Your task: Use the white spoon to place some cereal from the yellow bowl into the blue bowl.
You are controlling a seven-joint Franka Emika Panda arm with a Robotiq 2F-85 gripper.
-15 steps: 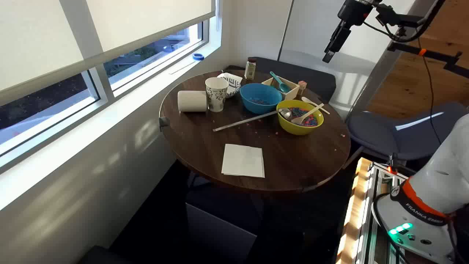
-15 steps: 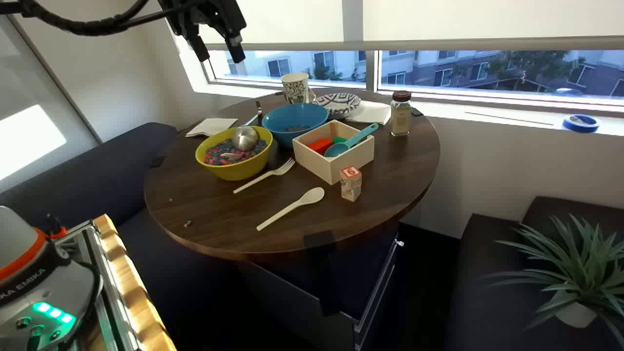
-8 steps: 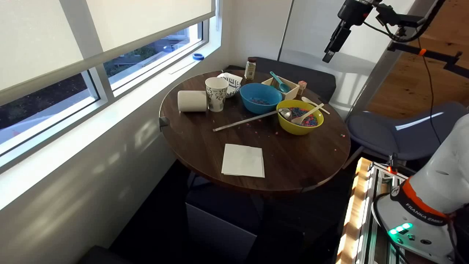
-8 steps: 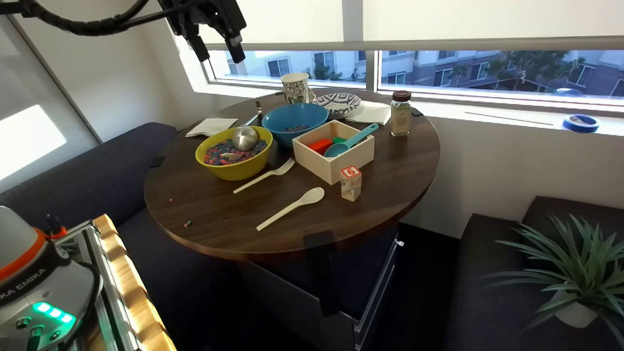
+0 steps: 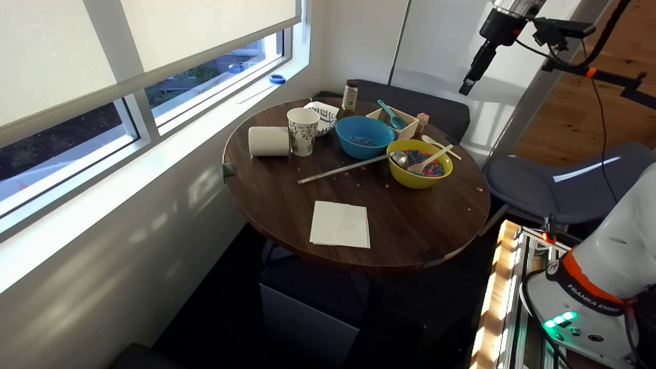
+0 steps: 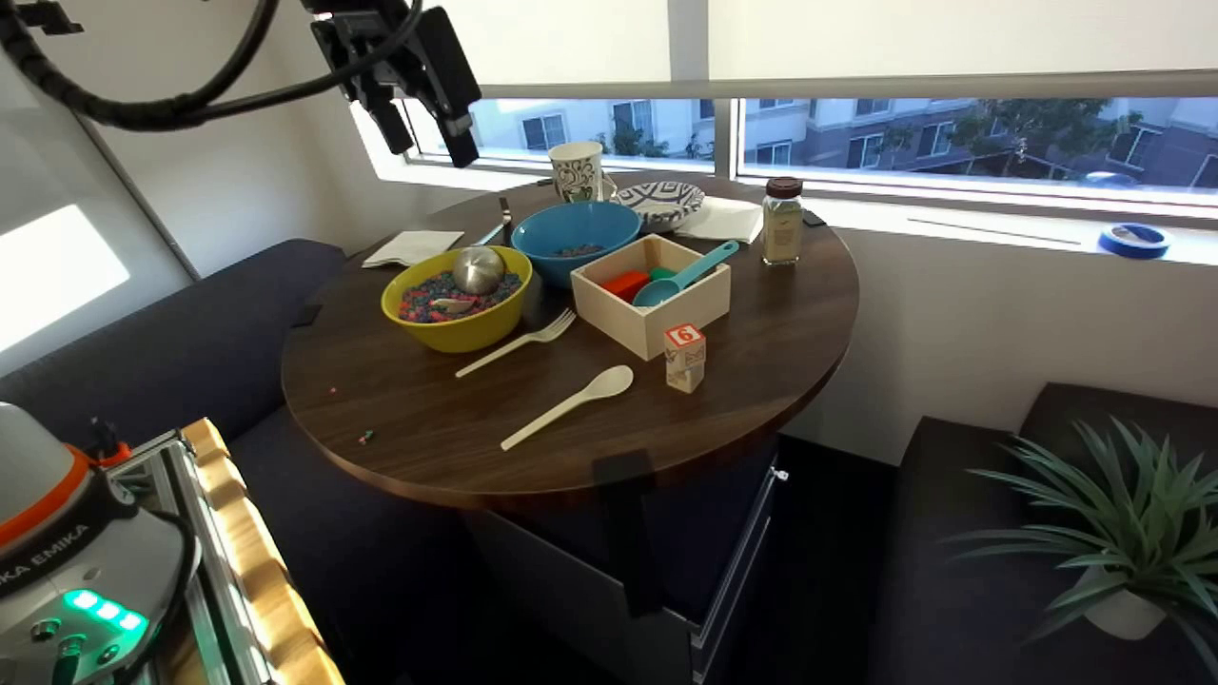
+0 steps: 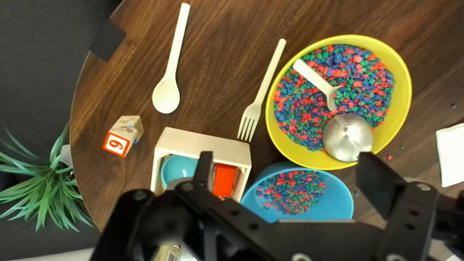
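White spoon sits well below the gripper — jaws wide apart — amid cereal in the yellow bowl, beside a ladle. Just beyond stands the blue bowl with more cereal, then the patterned cup.

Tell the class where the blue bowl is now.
In the wrist view, the blue bowl sits in the lower half, right of centre, below the yellow bowl and right of the wooden box.
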